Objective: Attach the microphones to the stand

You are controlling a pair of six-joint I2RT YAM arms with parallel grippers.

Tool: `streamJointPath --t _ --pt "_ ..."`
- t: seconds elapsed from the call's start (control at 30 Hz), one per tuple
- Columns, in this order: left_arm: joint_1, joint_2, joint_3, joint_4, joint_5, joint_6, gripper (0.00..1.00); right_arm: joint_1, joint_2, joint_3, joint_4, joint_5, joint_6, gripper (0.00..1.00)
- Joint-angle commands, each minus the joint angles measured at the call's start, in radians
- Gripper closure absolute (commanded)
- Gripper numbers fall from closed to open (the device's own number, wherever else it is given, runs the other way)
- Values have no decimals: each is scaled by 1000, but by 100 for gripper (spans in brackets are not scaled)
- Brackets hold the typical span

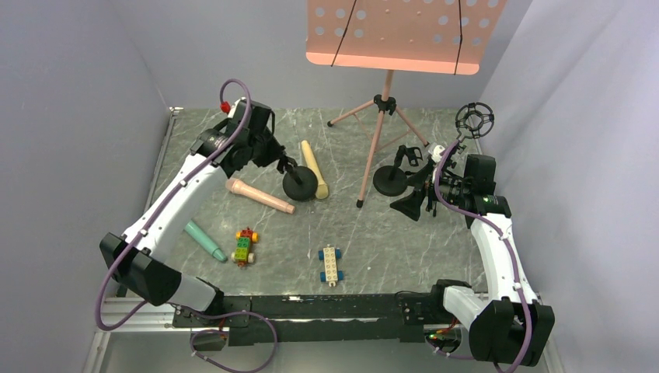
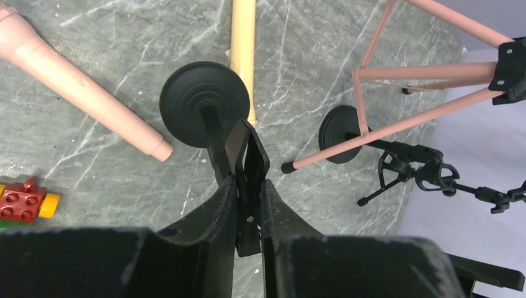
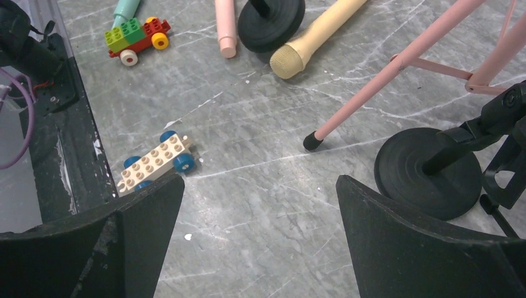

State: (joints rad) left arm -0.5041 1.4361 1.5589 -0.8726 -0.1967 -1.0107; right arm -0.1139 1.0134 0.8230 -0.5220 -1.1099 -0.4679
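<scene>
Flat on worktop [image 1: 365, 241]: pink microphone [image 1: 260, 196], yellow microphone [image 1: 315, 169], teal microphone [image 1: 204, 240]. Yellow one lies against round-base stand [image 2: 205, 102]. Left claw [image 2: 248, 186] clamped on that stand's upright clip. Right claw [image 3: 259, 183] wide apart beside second stand [image 3: 428, 174].

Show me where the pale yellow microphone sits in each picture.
Top view: pale yellow microphone at centre, beside round black base.
Left wrist: top centre, partly behind that base.
Right wrist: top edge, right of that base.
Shared landmark: the round black base.
</scene>
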Motion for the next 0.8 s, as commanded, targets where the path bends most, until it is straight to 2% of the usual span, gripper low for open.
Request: streamJointPath --t 0.0,0.77 --pt "-19 -51 10 86 19 -18 97 6 -9 1 33 -23 -18 0" --pt "-139 -10 24 97 22 -45 98 14 -1 -2 42 -16 -14 0"
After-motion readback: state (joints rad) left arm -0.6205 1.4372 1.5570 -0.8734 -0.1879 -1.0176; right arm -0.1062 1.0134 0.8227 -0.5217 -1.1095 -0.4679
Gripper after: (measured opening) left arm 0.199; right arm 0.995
